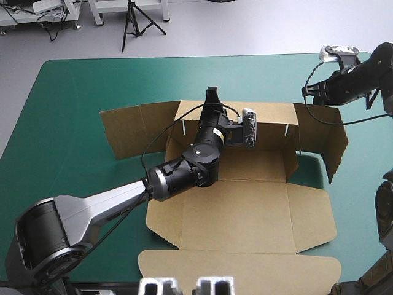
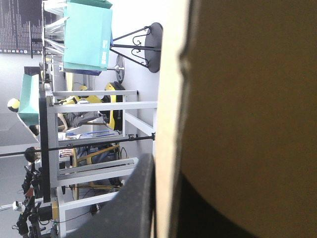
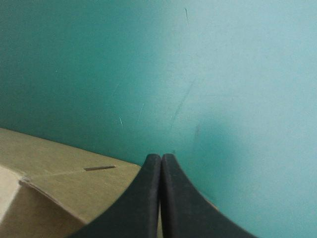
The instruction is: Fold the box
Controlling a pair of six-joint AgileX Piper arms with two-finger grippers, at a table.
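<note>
The brown box [image 1: 245,209] lies open on the teal-green cover, its back wall [image 1: 270,126] raised and both side flaps standing and angled outward. My left gripper [image 1: 212,97] sits on the back wall's top edge, shut on it. In the left wrist view the board [image 2: 247,99] runs upright between the fingers, with a black finger [image 2: 141,198] showing on each side of it. My right gripper [image 1: 313,92] is at the wall's far right corner, above the right flap [image 1: 331,138]. Its fingers meet in a pointed arch [image 3: 161,157], shut, with the board [image 3: 59,183] under and beside them.
The box's front lid panel [image 1: 239,270] lies flat and reaches the table's near edge. The left flap [image 1: 126,129] stands angled out toward the left. Bare teal-green cover [image 1: 73,110] stretches to the left of the box and behind it.
</note>
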